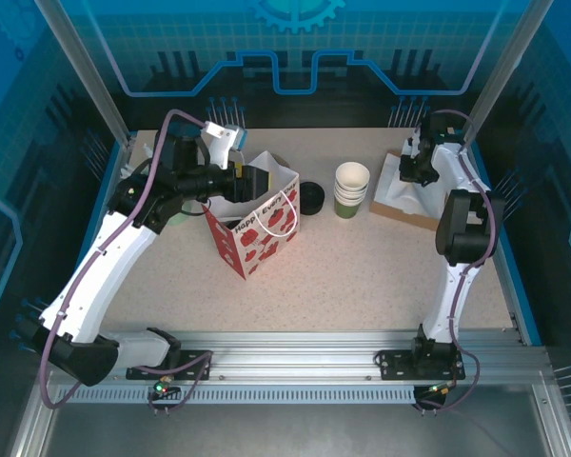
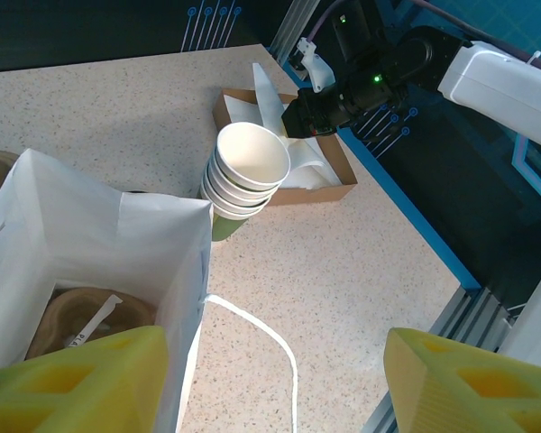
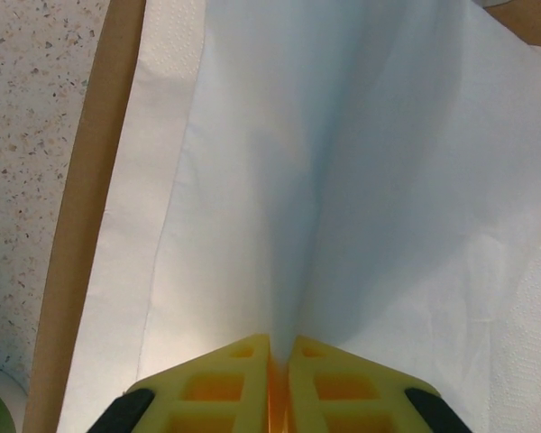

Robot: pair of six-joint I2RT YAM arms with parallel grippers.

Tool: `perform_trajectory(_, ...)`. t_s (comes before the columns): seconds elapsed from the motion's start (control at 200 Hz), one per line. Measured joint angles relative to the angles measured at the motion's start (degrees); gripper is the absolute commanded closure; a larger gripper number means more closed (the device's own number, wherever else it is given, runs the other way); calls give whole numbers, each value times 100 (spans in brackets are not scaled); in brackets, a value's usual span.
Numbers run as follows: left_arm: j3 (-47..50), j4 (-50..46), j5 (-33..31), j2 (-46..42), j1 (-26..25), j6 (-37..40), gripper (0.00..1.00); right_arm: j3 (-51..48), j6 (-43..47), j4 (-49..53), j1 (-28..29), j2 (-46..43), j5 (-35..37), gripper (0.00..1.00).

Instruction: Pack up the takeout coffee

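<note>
Right now L gripper [image 2: 270,388] hangs wide open over the paper bag [image 2: 99,244], black lid [image 1: 311,198] sits on the table [image 1: 362,276] betw. bag & cup stack [image 2: 248,171], R gripper [image 3: 272,365] pinches a napkin [image 3: 343,180].

- Paper bag [image 1: 257,224]: stands open, left-centre of table [image 1: 362,276]; white inside, red hearts + lettering outside.
- White cord handle [image 2: 261,334] loops out from bag's side.
- Brown round thing [image 2: 81,316] at bottom of bag w/ white slip on it; can't tell what it is.
- Stack of cups [image 1: 351,190]: green, white rims, no lids, upright, right of bag, near but apart.
- Cardboard tray [image 1: 409,217]: brown, shallow, far right, just beyond the cups.
- Napkins [image 1: 404,190]: white, lying in tray; top napkin [image 3: 343,180] drawn up into a sharp fold.
- Table: pale, speckled.
</note>
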State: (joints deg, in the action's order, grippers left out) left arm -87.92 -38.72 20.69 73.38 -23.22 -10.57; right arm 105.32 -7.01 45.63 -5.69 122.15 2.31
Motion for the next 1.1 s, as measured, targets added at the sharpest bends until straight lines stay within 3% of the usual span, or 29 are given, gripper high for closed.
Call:
perform_trajectory(0.275,0,2,0,0,0,11,34,-11,-31,-4,-2,-17,-7,100)
perform_trajectory(0.4,0,9,-4,-7,-31,-11,34,-319,-74,-42,-15,-334,-94,100)
perform_trajectory(0.875,46,916,2,-514,-177,-614,27,-1926,-684,-905,13,-3866,-846,100)
perform_trajectory(1.101,39,1335,17,-496,-400,-909,25,-2297,-957,-1259,769,-5198,-1165,100)
